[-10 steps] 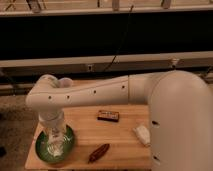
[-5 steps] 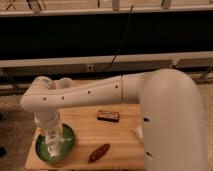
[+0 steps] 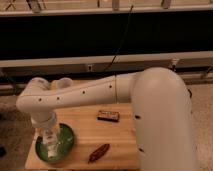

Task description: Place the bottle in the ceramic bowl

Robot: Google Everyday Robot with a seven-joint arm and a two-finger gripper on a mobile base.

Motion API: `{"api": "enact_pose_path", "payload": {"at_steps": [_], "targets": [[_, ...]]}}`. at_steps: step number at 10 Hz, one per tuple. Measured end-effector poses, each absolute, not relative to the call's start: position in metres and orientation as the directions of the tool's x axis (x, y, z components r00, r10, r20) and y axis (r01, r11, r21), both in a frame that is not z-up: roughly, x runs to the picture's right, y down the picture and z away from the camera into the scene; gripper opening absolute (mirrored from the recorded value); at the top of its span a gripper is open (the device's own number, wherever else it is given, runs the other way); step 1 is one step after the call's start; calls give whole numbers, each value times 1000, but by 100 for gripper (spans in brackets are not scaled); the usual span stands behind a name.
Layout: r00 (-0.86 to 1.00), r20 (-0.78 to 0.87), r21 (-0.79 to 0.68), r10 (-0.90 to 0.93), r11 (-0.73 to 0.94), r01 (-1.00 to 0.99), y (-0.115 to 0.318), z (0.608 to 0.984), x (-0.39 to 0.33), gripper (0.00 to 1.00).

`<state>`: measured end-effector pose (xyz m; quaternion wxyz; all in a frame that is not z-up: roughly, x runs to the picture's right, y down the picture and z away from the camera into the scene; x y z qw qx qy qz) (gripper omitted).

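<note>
The green ceramic bowl sits on the front left corner of the wooden table. My gripper hangs from the white arm and reaches straight down over the bowl. A pale slim shape at the gripper's tip, above the bowl, looks like the bottle. I cannot tell whether it is held.
A translucent plastic cup stands at the table's back left, behind the arm. A dark rectangular packet lies mid-table. A reddish-brown oblong thing lies near the front edge. The thick upper arm covers the table's right side.
The upper arm has swung forward and left and now hides the white block on the right. The gripper stayed over the bowl and sank a little lower.
</note>
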<state>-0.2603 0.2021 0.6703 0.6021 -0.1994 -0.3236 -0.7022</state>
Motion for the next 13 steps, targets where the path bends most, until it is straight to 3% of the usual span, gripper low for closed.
{"api": "enact_pose_path", "payload": {"at_steps": [3,10,11,13], "targets": [[-204,668,216,-716,-76,973,203,674,-265,6],[-209,664,216,-717,-83,973,203,682,-271,75],[-209,664,216,-718,-83,973,203,683,-272,80],[-209,663,216,-718,-84,973,203,684,-273,80]]}}
